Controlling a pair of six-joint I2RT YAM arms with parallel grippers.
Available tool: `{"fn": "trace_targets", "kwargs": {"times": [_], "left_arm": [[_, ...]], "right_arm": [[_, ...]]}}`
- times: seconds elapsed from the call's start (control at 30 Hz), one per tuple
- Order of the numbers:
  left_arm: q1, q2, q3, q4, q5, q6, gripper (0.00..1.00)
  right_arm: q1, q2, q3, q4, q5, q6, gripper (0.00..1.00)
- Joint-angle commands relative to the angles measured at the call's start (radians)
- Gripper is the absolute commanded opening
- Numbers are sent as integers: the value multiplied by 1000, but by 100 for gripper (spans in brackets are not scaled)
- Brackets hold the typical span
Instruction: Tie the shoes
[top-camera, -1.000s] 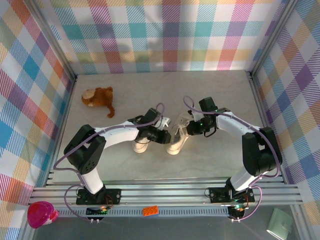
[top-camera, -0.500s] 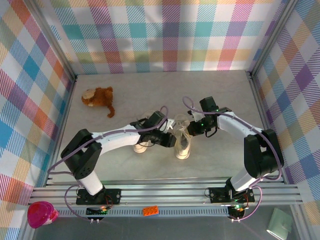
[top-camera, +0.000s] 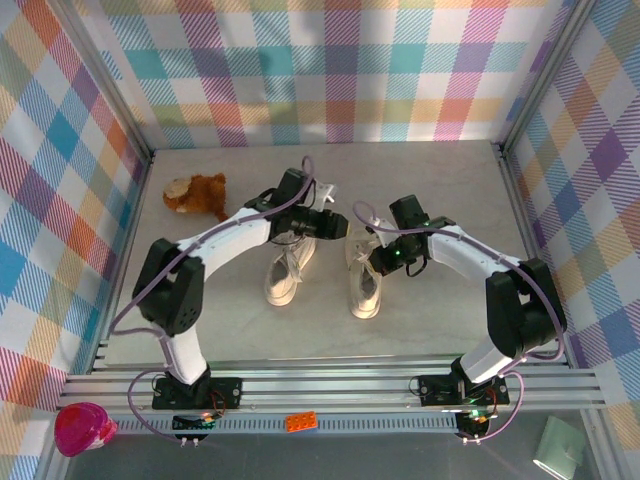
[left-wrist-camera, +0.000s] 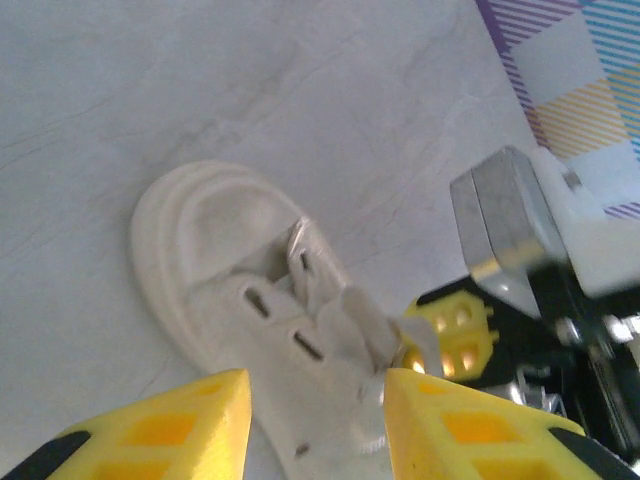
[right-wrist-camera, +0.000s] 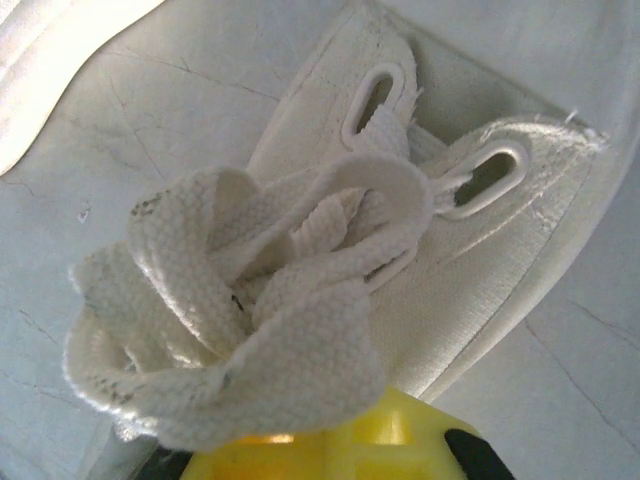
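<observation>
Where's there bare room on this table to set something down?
Bare tabletop: the far strip along the plaid back wall, right of the brown plush toy, and the near strip between the cream canvas sneakers and the aluminium rail. Crowded: the middle, where the left tool and right tool sit by the white laces.

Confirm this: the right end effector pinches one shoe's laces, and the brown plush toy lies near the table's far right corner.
Not quite: the top external view shows the brown plush toy near the far left corner of the table. The right end effector does pinch the laces of one shoe.
</observation>
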Motion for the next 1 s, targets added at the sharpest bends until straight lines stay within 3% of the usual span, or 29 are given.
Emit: {"fn": "trace_targets", "kwargs": {"times": [0.0,0.17,0.53,0.7,0.97], "left_arm": [[-1,84,64,19,117,-13,41],[-1,188,130,32,198,-73,43],[6,257,52,340,370,-327,43],[10,230,-5,348,368,-353,43],[88,179,-135,444,310,-422,42]], "right_arm": [[8,-11,-14,34,16,-16,0],[10,6,-17,42,20,-31,0],[13,18,-15,71,26,-77,0],[17,9,-38,100,24,-90,0],[34,-2,-69,126,34,-118,0]]}}
